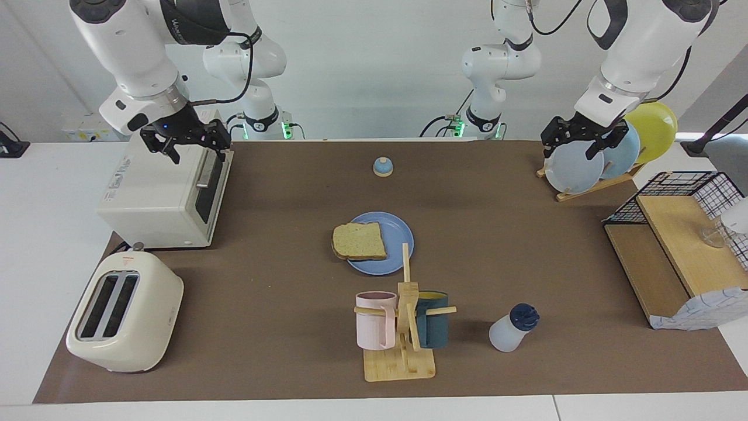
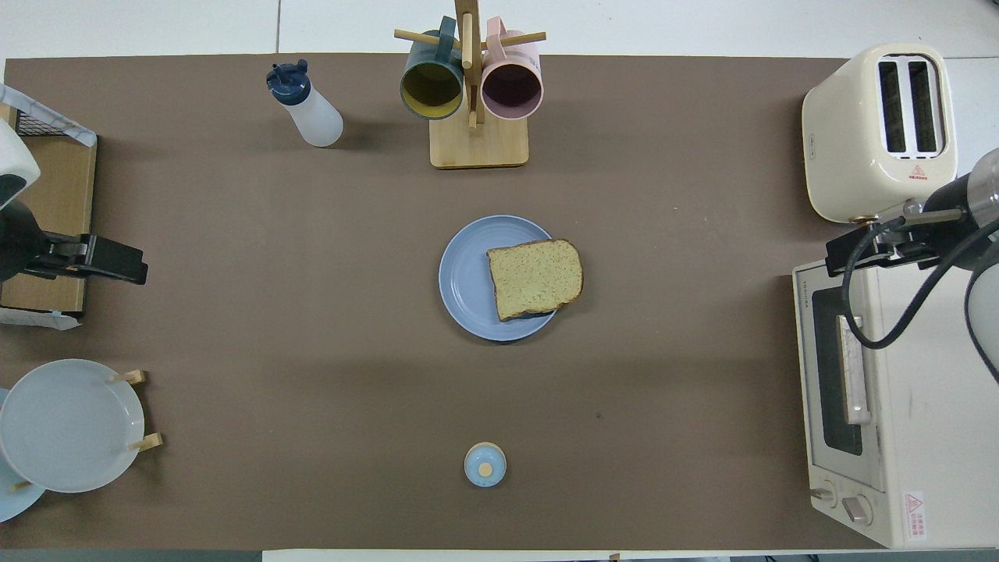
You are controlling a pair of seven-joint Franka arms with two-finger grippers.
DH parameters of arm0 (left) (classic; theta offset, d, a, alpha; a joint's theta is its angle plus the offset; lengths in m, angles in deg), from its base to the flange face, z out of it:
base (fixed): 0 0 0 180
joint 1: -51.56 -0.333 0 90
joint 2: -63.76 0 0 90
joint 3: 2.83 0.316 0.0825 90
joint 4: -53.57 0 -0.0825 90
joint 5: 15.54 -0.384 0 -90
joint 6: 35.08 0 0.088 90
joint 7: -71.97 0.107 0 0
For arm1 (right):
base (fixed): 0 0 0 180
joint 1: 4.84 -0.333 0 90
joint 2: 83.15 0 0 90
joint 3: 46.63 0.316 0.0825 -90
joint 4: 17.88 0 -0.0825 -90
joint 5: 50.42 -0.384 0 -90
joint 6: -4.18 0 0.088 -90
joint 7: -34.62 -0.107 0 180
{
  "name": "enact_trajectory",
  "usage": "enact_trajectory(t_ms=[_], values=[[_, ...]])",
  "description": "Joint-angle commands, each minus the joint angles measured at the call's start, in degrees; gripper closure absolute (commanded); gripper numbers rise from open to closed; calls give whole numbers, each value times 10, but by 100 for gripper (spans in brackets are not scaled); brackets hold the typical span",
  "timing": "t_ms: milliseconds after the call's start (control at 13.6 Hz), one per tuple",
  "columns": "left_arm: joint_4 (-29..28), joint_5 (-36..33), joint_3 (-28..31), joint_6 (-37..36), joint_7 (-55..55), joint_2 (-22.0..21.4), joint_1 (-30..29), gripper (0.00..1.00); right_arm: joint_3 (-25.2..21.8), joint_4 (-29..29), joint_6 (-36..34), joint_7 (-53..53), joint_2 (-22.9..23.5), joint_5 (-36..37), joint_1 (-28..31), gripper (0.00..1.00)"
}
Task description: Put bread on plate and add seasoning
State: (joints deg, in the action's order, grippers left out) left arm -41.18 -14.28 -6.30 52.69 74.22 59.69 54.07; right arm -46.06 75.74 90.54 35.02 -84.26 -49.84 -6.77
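Closest to the facing camera sits the wooden mug rack (image 1: 403,345), with a pink mug (image 1: 376,320) and a dark teal mug (image 1: 433,327) hanging on its pegs — the overhead view shows both mugs with nothing in them. Beside it, toward the left arm's end of the table, the seasoning bottle (image 1: 513,328) stands alone on the brown mat (image 1: 263,292), navy cap on; I can't make out anything inside it.

Writing: the toaster oven (image 2: 874,406) has "TOSHIBA" printed up its front edge, and both it and the cream two-slot toaster (image 2: 878,129) carry a small red warning sticker I can't read.

Mid-table, the blue plate (image 1: 397,257) holds the bread (image 1: 359,241) — it lies flat on the half toward the right arm's end, one edge hanging over the rim. A little blue-domed bell (image 1: 383,166) sits nearer to the robots than the plate.

Left gripper (image 1: 578,143) hangs near the wooden box next to the plate rack (image 1: 584,187), where pale blue and yellow plates stand upright. Its fingers are spread, holding nothing. Right gripper (image 1: 190,147) hovers over the toaster oven's top, fingers also apart and empty.
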Motion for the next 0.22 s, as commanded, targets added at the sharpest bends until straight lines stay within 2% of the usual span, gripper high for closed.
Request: enact_trajectory(t_ms=[0,147], values=[[40,20,0,-25,-3,15,-7,0,3,11,0,14,-11,-12,9,0],[39,19,0,-21,-3,14,-7,0,3,11,0,14,-10,-12,9,0]])
